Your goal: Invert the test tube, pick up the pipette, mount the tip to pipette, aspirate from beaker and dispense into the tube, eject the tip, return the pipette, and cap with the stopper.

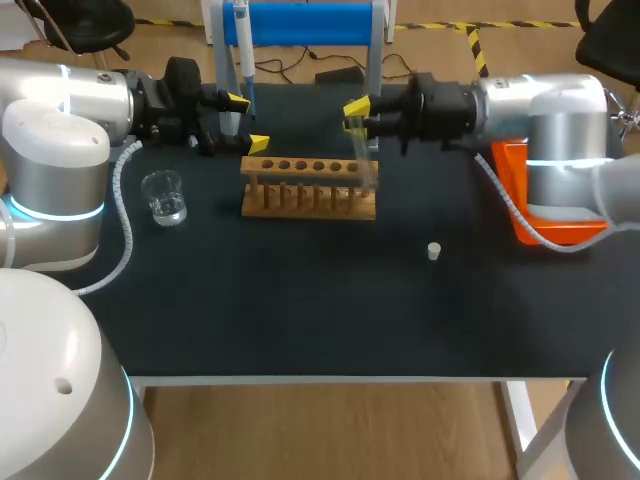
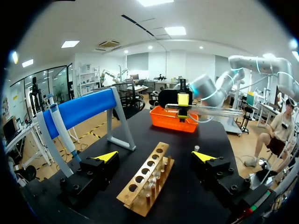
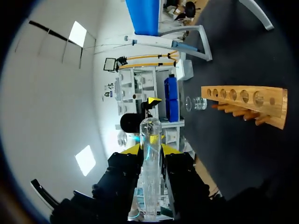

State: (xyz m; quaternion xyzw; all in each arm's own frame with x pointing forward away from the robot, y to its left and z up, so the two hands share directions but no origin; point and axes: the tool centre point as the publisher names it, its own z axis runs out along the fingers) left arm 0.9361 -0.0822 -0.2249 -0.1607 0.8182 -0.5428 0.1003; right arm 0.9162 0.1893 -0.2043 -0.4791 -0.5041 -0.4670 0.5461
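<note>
Right claw [image 3: 150, 150] clamped on the glass test tube [image 1: 364, 155], both fingers pinching it near one end. The tube hangs over the right end of the wooden rack [image 1: 308, 190], not touching it. Long axis crosses the fingers and looks roughly level, running front-to-back over the worktop [image 1: 300, 310], so the flip is probably half done. The rack holes sit well below the tube. Left claw [image 1: 247, 122] is spread wide, holding nothing, near the rack's left end. The pipette [image 1: 242, 45] hangs upright on the blue stand [image 1: 310, 20] just behind it, so the left arm is nearer. Beaker [image 1: 164, 196] sits front-left, stopper [image 1: 434, 251] lies loose front-right. No readable labels or writing.
</note>
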